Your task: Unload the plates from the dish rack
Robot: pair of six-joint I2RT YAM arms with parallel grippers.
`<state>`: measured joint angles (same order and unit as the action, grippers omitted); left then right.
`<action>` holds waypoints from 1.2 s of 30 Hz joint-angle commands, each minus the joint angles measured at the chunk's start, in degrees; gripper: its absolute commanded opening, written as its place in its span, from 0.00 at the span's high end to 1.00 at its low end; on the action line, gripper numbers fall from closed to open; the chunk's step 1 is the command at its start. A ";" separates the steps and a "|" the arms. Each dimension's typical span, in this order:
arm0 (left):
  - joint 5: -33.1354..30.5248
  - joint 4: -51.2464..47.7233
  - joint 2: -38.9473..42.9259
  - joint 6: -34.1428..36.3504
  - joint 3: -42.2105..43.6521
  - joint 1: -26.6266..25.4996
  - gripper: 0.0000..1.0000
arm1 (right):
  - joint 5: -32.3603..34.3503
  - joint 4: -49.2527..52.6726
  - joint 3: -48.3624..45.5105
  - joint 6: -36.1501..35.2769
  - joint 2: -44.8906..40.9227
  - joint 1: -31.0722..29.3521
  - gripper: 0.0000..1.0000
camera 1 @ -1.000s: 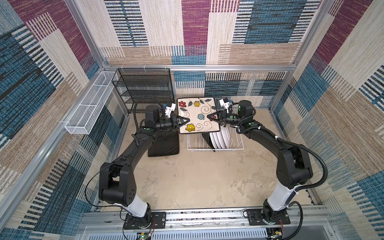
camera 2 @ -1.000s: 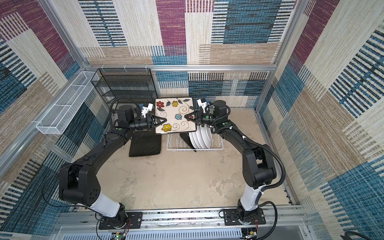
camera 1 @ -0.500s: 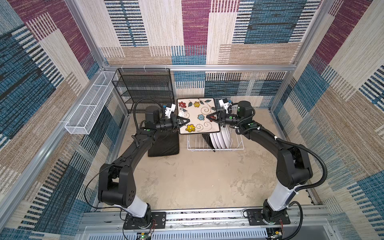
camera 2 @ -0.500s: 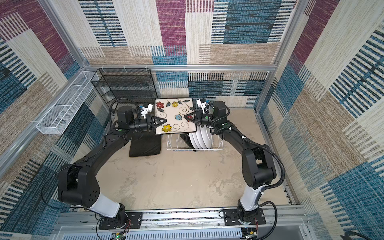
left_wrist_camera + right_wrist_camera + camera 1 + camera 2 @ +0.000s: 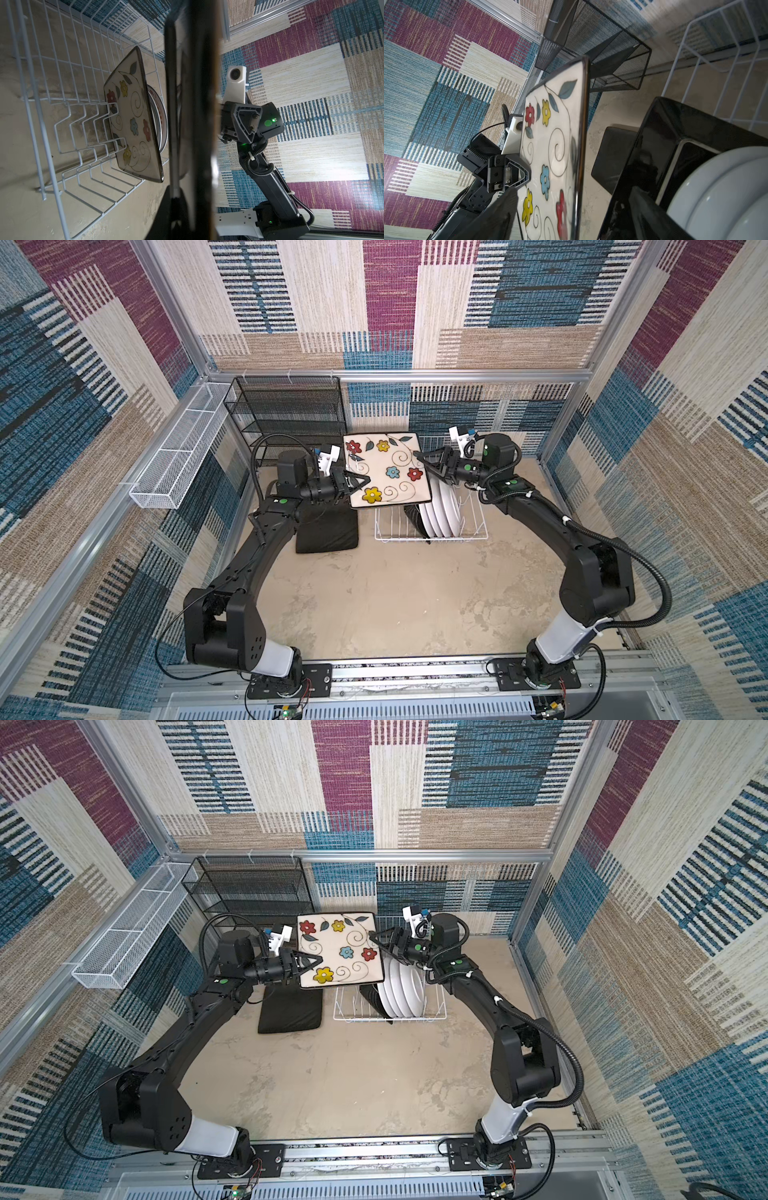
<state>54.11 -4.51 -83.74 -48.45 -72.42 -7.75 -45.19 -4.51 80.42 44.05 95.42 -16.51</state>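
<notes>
Right end effector (image 5: 424,466) newly wide-jawed; plate (image 5: 386,468) in left end effector (image 5: 363,481)

I see a shiny, smooth flowered plate (image 5: 386,468), a white metal wire rack (image 5: 395,537), a black metal mesh shelf (image 5: 291,410), and a rough, dull surface (image 5: 395,593) like stone.

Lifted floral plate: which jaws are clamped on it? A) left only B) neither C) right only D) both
A: the left gripper is shut on the left edge of the lifted floral plate, while the right gripper has its jaws spread apart at the right edge.
</notes>
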 commanded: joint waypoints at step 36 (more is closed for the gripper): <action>-15.53 -50.27 1.11 44.16 -17.06 16.88 1.00 | 27.45 16.99 -9.00 -51.89 -18.31 -11.44 0.01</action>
<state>35.99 -57.87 -81.71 -7.40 -89.71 8.75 -20.29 12.43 71.48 -5.91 77.76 -27.86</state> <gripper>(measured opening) 0.146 0.993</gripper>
